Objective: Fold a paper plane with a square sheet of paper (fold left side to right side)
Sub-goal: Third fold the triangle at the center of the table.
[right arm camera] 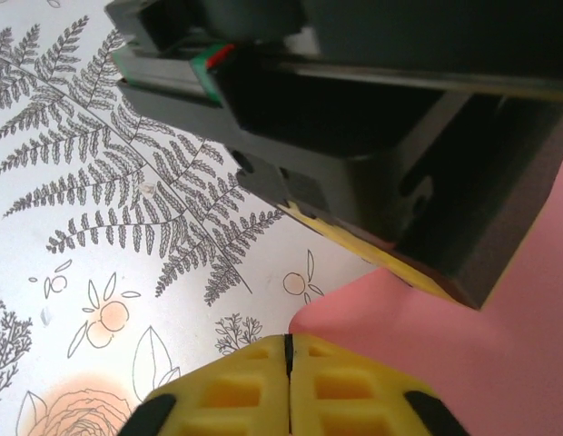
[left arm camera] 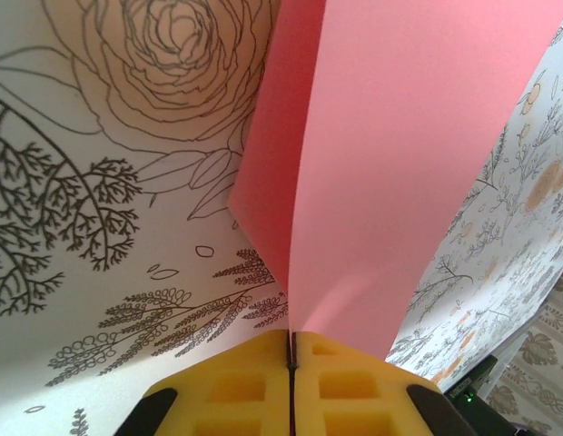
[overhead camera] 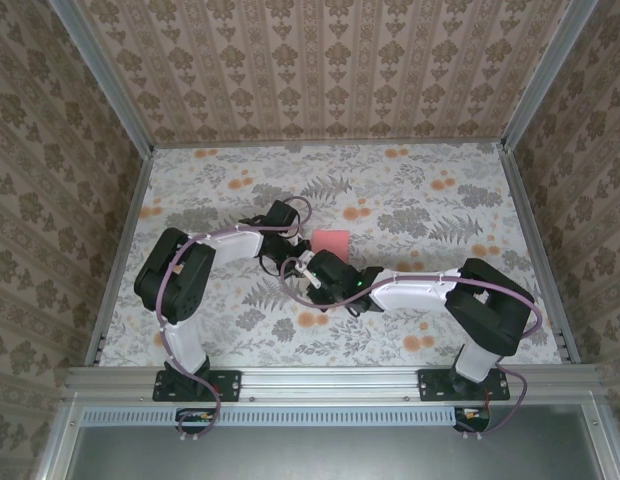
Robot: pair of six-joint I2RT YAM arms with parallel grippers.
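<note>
The left end effector (left arm camera: 291, 338) has its yellow pads pressed together on the near edge of a thin salmon-pink square sheet of paper (left arm camera: 418, 163). From that pinch the sheet rises and bows away in two layers that part on the left, so it is lifted and partly doubled over rather than lying flat. From above it shows as a small pink patch (overhead camera: 331, 242) just ahead of both wrists, near the middle of the flower-printed tabletop (overhead camera: 420, 200).

The right end effector (right arm camera: 288, 341) is closed too. A rounded pink corner sits right at its fingertips and spreads off to its right, but I cannot tell whether it has caught that corner or only touches it.

The paper looks very light and limp. It sags and curls under its own weight, would crease at any hard pinch, and probably slides easily on the smooth cloth. To my eye the safest hold is at an edge or corner, with the other end effector pinning the opposite side.
</note>
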